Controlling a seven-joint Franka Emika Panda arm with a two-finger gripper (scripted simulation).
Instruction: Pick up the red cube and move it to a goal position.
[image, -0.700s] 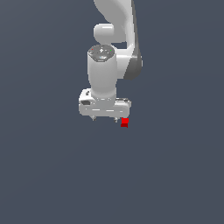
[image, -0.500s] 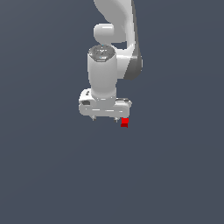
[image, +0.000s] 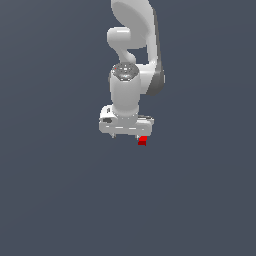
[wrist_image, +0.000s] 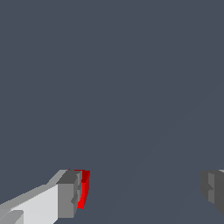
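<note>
We take the small white two-fingered gripper (image: 128, 135) as our landmark. In the wrist view its jaws stand wide apart: one grey finger pad (wrist_image: 70, 194) sits far from the other grey pad (wrist_image: 213, 187), with mostly bare grey floor between them. The tiny bright red cube (wrist_image: 83, 188) is between the pads; it lies against the inner face of the nearer pad, touching it or just beside it, we cannot tell which. In the exterior view the cube (image: 142, 141) peeks out under the gripper's end toward that view's right.

We judge the grasp not yet made, since nothing is clamped. To do this step well, we should shift the gripper sideways toward the cube until it sits midway between the pads, keep the fingers spread meanwhile, and only then close and lift. Closing now would likely miss or nudge the cube

Behind the gripper rises the white jointed robot arm (image: 134, 30)
</note>
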